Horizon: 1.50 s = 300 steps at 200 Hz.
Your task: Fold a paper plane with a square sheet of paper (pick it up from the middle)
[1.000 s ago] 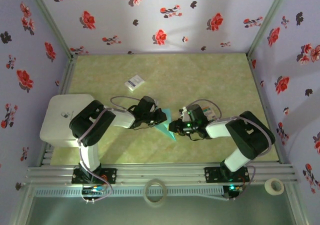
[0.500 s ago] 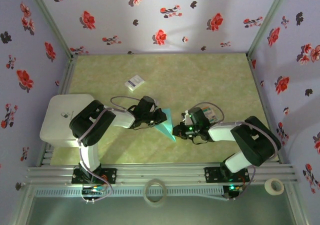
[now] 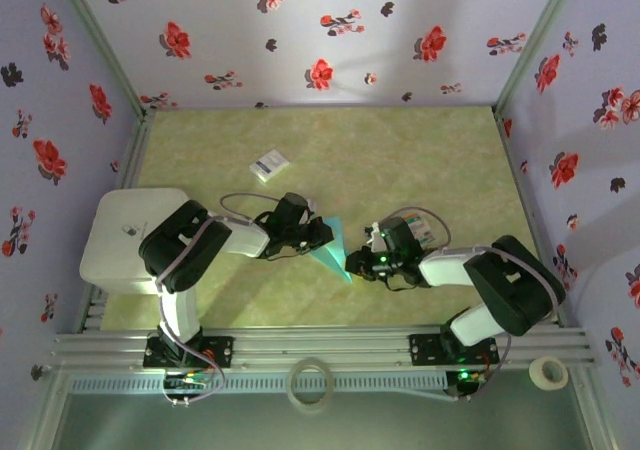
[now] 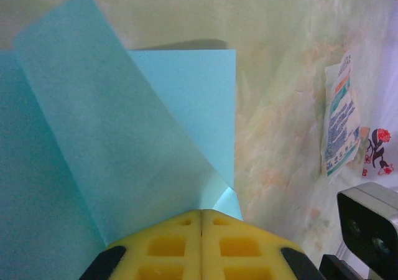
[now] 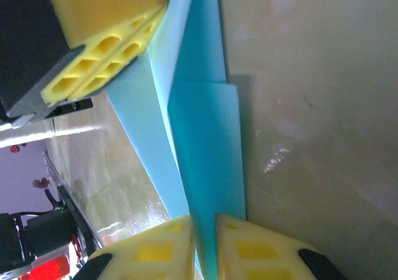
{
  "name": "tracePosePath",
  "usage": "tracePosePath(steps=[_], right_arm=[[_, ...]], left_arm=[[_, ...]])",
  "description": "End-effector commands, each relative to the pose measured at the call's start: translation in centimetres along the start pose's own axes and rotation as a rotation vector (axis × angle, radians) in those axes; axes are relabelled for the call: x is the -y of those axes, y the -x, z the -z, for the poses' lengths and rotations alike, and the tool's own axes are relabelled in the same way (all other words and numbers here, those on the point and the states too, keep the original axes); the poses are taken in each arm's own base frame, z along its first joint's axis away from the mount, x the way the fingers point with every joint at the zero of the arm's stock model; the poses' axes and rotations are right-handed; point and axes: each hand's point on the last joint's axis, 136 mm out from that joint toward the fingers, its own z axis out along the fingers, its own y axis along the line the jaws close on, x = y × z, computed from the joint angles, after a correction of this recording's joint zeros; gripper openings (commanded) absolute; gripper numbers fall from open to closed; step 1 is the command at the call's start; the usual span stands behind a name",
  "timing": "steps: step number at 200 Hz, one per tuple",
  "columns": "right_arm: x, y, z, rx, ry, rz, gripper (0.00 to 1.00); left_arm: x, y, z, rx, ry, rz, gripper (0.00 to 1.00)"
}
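Observation:
The teal sheet of paper [image 3: 335, 245] lies mid-table, folded into a narrow pointed dart between my two grippers. My left gripper [image 3: 322, 234] meets it from the left. In the left wrist view its yellow pads [image 4: 161, 246] are pressed together at the gripper tip [image 4: 201, 213], shut on the paper's corner, with a raised flap [image 4: 93, 137] ahead. My right gripper [image 3: 352, 262] comes in from the right. In the right wrist view a standing fold of the paper [image 5: 208, 143] fills the thin gap at the right gripper tip [image 5: 205, 221]. The left fingers [image 5: 106, 25] show at top left.
A small white card [image 3: 268, 163] lies behind the left arm. A printed multicoloured card [image 4: 341, 121] lies by the right arm. A white box [image 3: 125, 235] stands at the table's left edge. Two tape rolls [image 3: 310, 382] [image 3: 547, 372] rest on the near rail.
My right gripper shifted slightly toward the near edge and narrowed onto the paper's fold. The left gripper stayed shut in place.

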Motion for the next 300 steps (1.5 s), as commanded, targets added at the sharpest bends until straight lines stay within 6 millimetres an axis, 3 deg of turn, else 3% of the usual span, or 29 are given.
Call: tracePosePath(steps=[1,35,89,121,209,266,300], right_arm=[[2.1,-2.4,0.2,-0.057,-0.063,-0.072,0.15],[2.9,-2.8,0.1,-0.068,-0.084,-0.089,0.10],[2.6,-3.3,0.3,-0.068,-0.086,-0.092,0.15],[3.0,-3.9,0.3,-0.075,-0.099,-0.098,0.09],[4.1,-5.0,0.7,-0.079,-0.140,-0.120,0.13],[4.7,-5.6,0.8,-0.083,-0.151,-0.136,0.05],[4.6,-5.7,0.9,-0.085,-0.154,-0.135,0.11]], left_arm=[[-3.4,-1.1,-0.2,-0.028,0.091,0.046,0.06],[-3.4,-1.1,-0.2,-0.026,0.089,0.045,0.06],[-3.7,-1.1,-0.2,-0.024,0.090,0.051,0.06],[-3.8,-1.2,-0.2,-0.023,0.088,0.057,0.06],[-4.0,-1.1,0.0,-0.018,0.090,0.062,0.05],[-4.0,-1.1,-0.1,-0.017,0.088,0.065,0.05],[-4.1,-1.2,0.0,-0.016,0.088,0.064,0.05]])
